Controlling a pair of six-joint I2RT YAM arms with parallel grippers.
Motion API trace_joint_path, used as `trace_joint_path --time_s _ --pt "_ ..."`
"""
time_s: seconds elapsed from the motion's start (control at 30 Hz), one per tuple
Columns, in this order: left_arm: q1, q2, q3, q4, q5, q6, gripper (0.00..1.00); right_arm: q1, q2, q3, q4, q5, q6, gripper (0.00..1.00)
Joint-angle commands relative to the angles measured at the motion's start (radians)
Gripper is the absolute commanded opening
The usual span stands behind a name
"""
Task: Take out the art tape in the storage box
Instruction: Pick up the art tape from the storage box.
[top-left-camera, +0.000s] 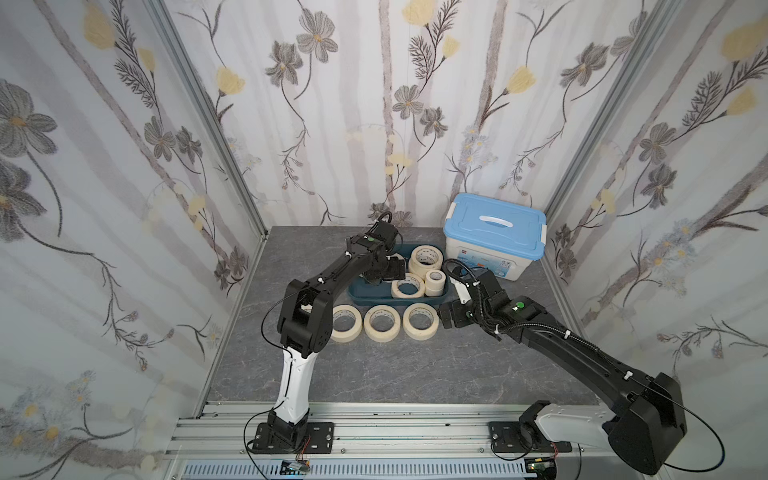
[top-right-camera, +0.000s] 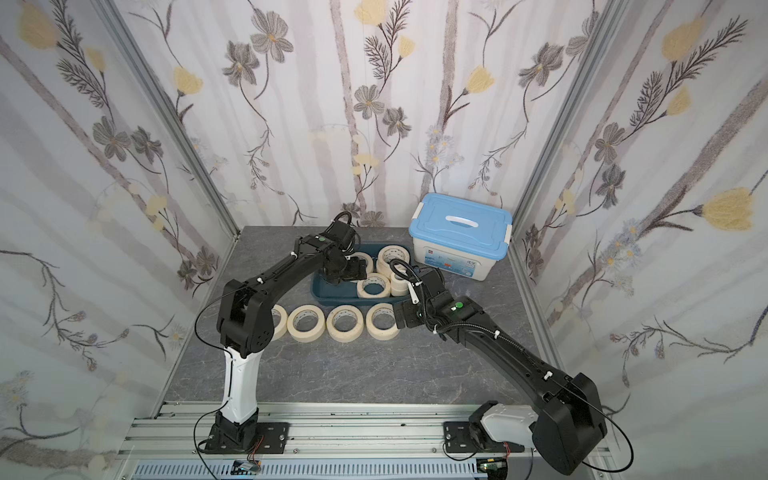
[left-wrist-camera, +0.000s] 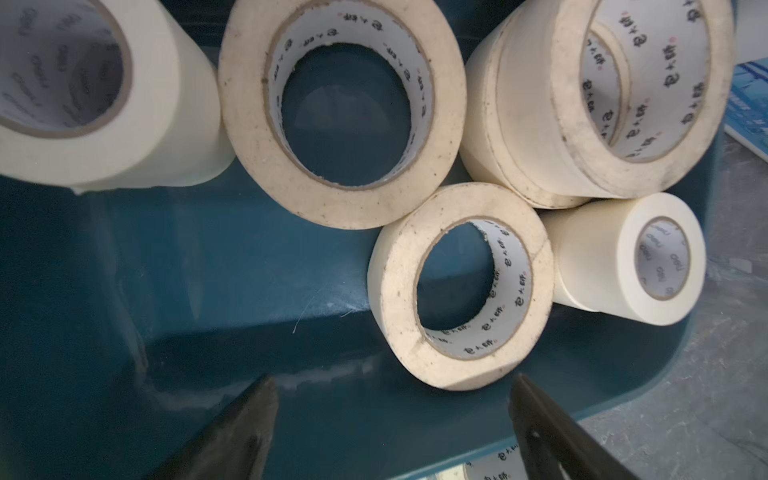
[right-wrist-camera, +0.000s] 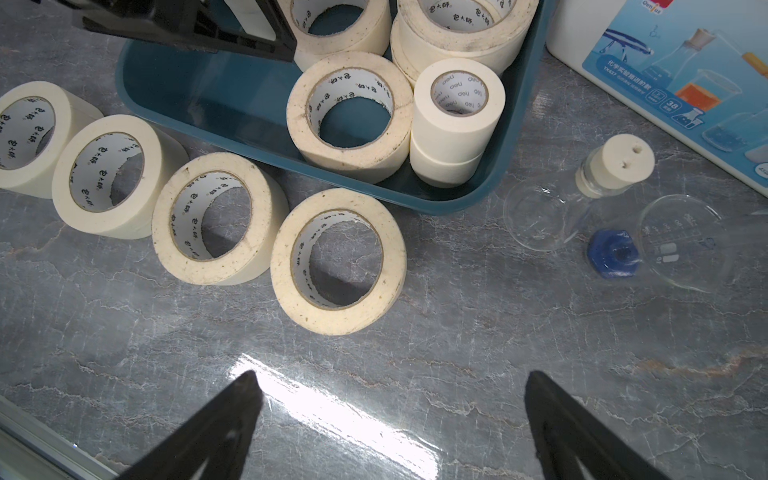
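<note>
**Left pincer poised over the rolls**

Left wrist view: the left pincer (left-wrist-camera: 392, 415) stands spread and empty above the storage box (left-wrist-camera: 208, 270), its tips just short of a large roll (left-wrist-camera: 460, 286) lying flat on the teal floor. Beyond that roll sit a second flat large roll (left-wrist-camera: 343, 112), a stacked pair of large rolls (left-wrist-camera: 582, 108) and two small rolls stacked upright by the box wall. The right pincer (right-wrist-camera: 390, 419) is also released, holding nothing, over bare desk (right-wrist-camera: 457, 374) just beside four rolls in a row (right-wrist-camera: 338, 259) outside the box.

So the art tape is split: four rolls out on the desk, the rest in the box.

These rolls look light and stiff, with a slightly tacky paper face, so they should not slip or crush. I would pinch across the ring wall, one finger down the printed core and one outside. The stacked rolls may shift when their neighbour lifts.
</note>
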Motion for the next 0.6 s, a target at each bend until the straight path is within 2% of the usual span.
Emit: trace_joint_path --time_s 0.0,0.27,0.57 --pt "-0.003 0.033 0.028 -0.033 -0.008 0.006 0.86 -0.009 -0.014 -0.012 0.002 0.001 0.009 1.00" --pt "-0.017 0.117 0.085 -0.048 0.019 0.001 0.79 -0.030 -0.043 -0.043 0.001 -0.002 0.009 1.00" --pt "-0.023 0.181 0.129 -0.058 0.020 -0.005 0.66 -0.050 -0.061 -0.050 0.001 -0.007 0.008 1.00"
